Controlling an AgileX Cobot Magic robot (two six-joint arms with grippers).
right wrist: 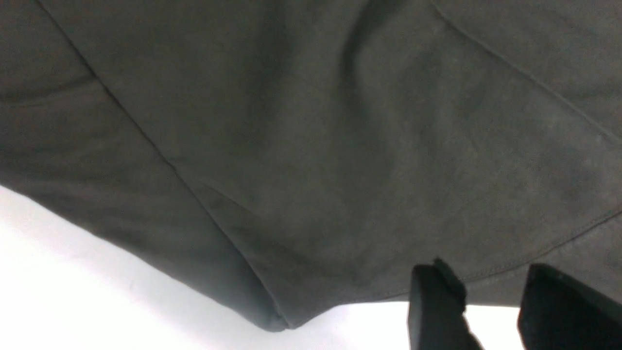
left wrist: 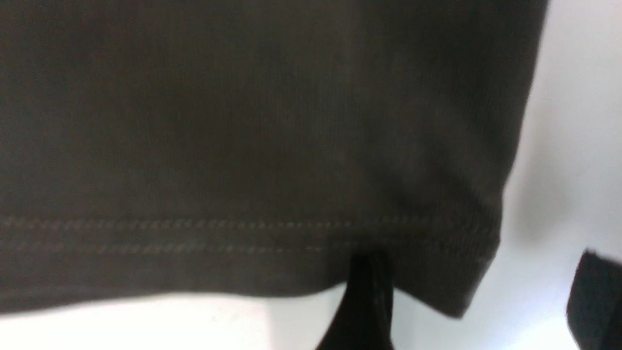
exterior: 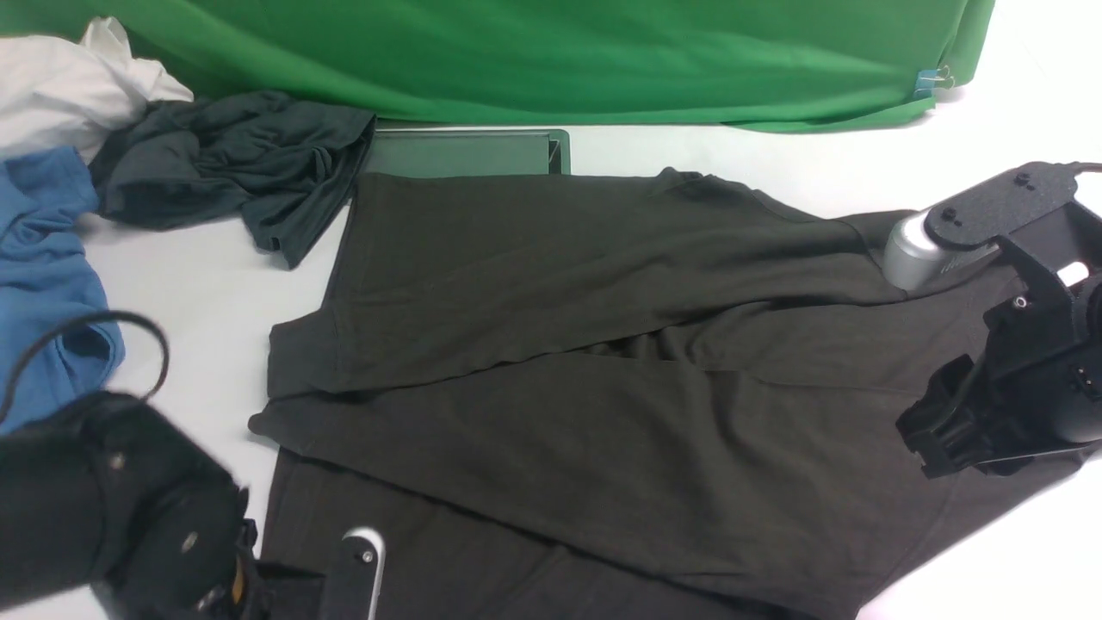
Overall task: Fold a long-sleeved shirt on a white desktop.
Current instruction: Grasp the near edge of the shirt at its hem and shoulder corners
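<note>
The long-sleeved shirt [exterior: 568, 379], dark brownish-black, lies spread on the white desktop [exterior: 198, 267] with its sleeves folded across the body. My left gripper [left wrist: 478, 291] is open at the near left corner of the shirt. One of its fingers [left wrist: 364, 301] touches the stitched hem [left wrist: 243, 238], and the hem's corner lies loose between the jaws. My right gripper [right wrist: 486, 270] is open over the shirt's right edge. White desktop shows in its gap and nothing is held. In the front view the right gripper [exterior: 925, 439] hangs over the cloth.
A charcoal-grey garment [exterior: 232, 164], a blue garment [exterior: 43, 275] and a white cloth [exterior: 60, 86] are heaped at the far left. A green-framed hatch [exterior: 465, 153] lies behind the shirt, below the green backdrop [exterior: 551, 52]. My left arm [exterior: 129, 499] fills the near left corner.
</note>
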